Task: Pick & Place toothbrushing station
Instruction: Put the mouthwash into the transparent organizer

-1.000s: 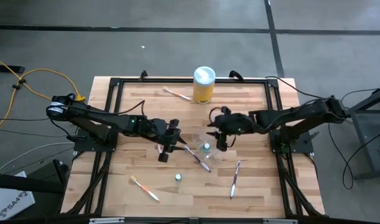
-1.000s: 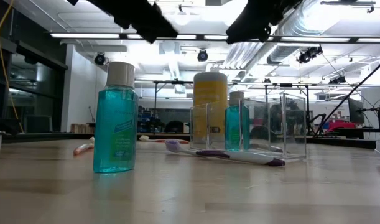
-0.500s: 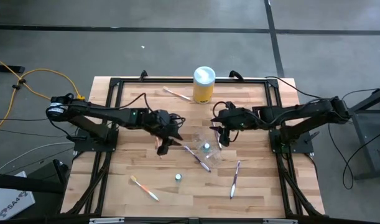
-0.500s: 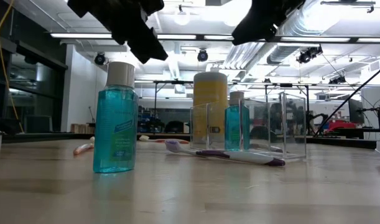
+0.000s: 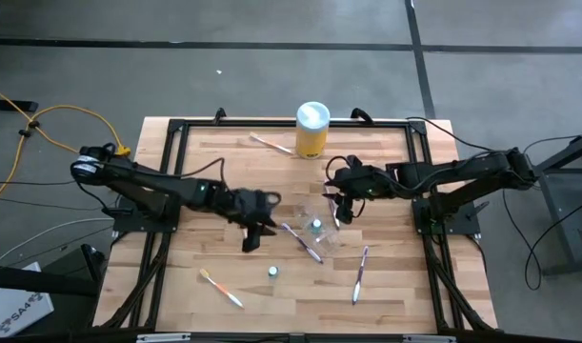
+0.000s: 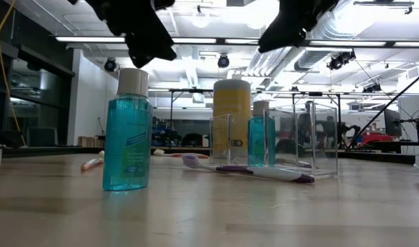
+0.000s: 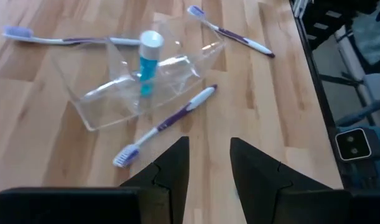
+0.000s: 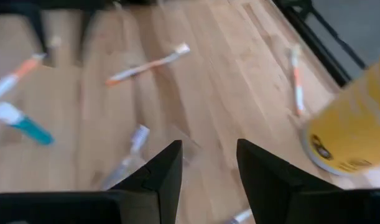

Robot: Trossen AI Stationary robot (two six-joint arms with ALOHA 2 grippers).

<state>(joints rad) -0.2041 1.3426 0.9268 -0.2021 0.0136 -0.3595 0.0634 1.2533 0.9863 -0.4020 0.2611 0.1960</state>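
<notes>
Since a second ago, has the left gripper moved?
Yes. The left gripper shifted slightly, staying near the clear plastic cup.

Clear glossy plastic cup point(image 7: 146, 81), seemingly smooth

i'm seeing a yellow canister point(image 5: 311, 131) with a white lid standing upright at the table's point(image 5: 395, 286) far edge, up beyond the right gripper and well apart from the left one. yellow cables point(image 5: 43, 124) are lying on the grey floor point(image 5: 271, 57), out past the left arm's base. ceiling lights point(image 6: 92, 39) are glowing in the room behind.
</notes>
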